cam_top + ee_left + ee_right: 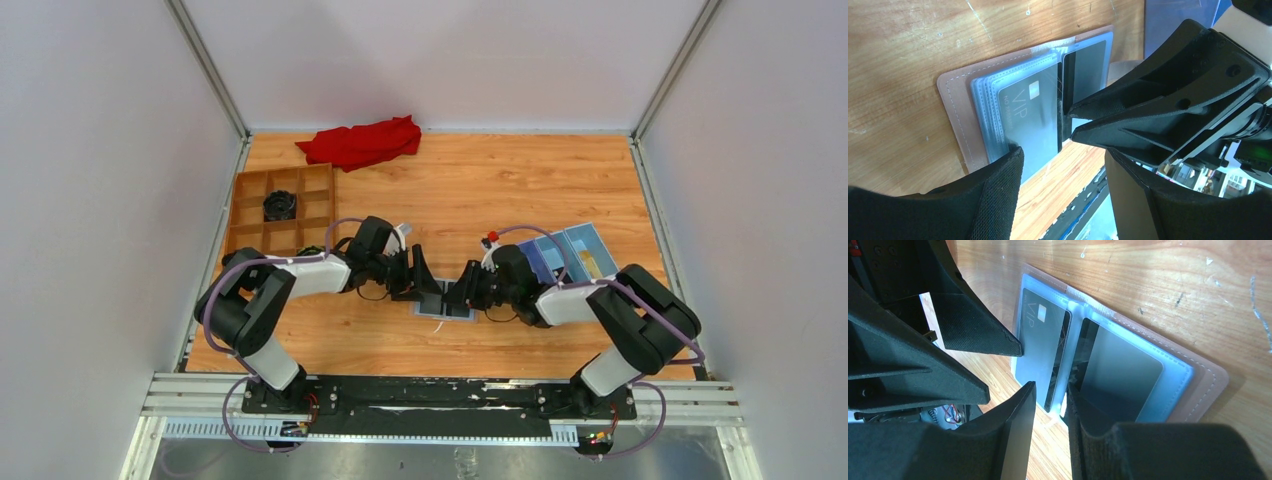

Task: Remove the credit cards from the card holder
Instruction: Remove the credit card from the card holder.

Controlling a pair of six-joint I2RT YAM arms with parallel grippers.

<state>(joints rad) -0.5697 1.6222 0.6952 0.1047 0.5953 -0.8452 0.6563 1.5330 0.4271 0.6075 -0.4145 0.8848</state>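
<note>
Nearest the lens, the right gripper (1051, 386) is seen with its jaws part-way open. The near end of the VIP card (1040, 340) is straddled by them rather than clamped, as far as can be told. That card is lodged in the left clear sleeve of the card holder (1205, 380), which is laid open and flat on the wooden table (1148, 280). A second card (1120, 375), also dark, is seated in the right sleeve.

From the opposite side the left gripper (1004, 371) is presented part-way open. One fingertip (1003, 342) is set against the outer edge of the left sleeve, apparently to pin the holder down.

No card is judged to be out yet: the holder is opened, and both visible cards are yet to be drawn free. More sleeves are stacked beneath the left one; whether they are filled cannot be told.
</note>
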